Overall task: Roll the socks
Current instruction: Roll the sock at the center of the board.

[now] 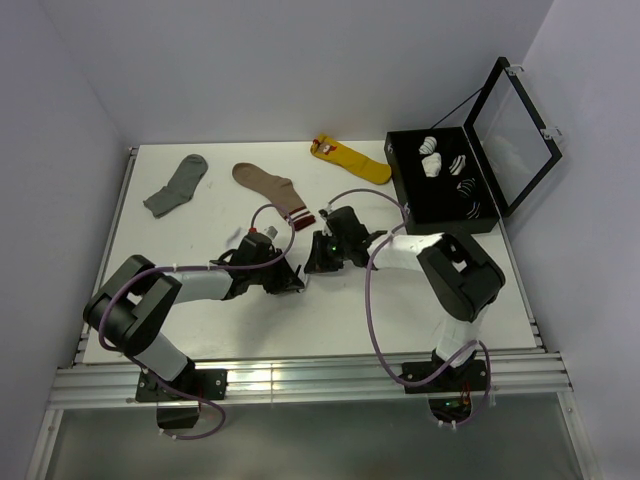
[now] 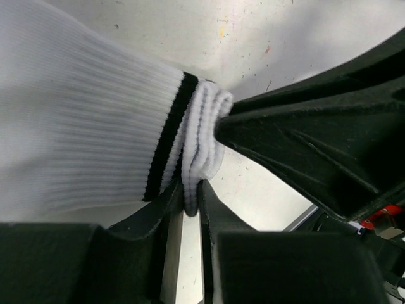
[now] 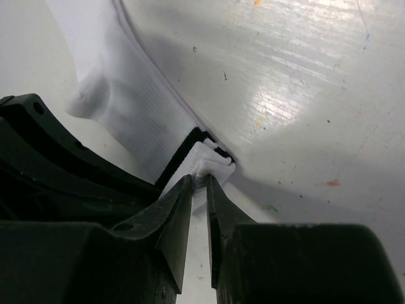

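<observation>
Left hand (image 2: 191, 196): clenched on the bunched white cuff (image 2: 205, 126) of the socks (image 2: 76, 120). Right hand (image 3: 199, 187): fingers almost together, nipping the same cuff edge from the opposite side. Both are grasping.

Socks sit about the middle of the tabletop (image 3: 304, 95), under the two hands, with the leg stretched out away from the cuff.

Step, as judged: the very start of the roll. The cuff is gathered and no coil is formed yet. Next move calls for turning the cuff over onto the leg, both hands in step, so the layers don't slide apart.

- **Fabric:** soft ribbed knit, thickest at the folded cuff, with a dark stripe (image 2: 168, 139) just behind it.
- **Tabletop:** hard, white, glossy, speckled with small marks.
- **Toward the far edge:** grey sock (image 1: 178, 185), brown sock (image 1: 268, 185), yellow sock (image 1: 355, 160).
- **Far right corner:** open black box (image 1: 398, 175) holding rolled bundles (image 1: 432, 145).
</observation>
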